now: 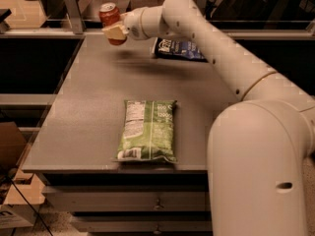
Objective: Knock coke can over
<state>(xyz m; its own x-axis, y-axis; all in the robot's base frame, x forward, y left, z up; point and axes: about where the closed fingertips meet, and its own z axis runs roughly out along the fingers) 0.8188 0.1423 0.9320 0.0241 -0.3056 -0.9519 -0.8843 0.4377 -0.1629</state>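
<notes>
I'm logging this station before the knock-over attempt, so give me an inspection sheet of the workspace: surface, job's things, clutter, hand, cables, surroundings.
Surface: grey table, flat top.
Job's things: coke can above the far left edge, not lying down.
Clutter: green chip bag flat near the front; dark blue chip bag at the back, partly hidden by the arm.
Hand: hand holding the can by its lower part, above the table.
Cables: dark cable on the floor by the cardboard box.
Surroundings: drawers under the table; cardboard box at left.

The table (83,112) is showing a smooth, matt grey top. The green chip bag (147,131) is gleaming like crinkled glossy film. The coke can (108,14) is shining like painted metal at the far left, with the gripper (114,32), in smooth pale plastic, holding it up.
</notes>
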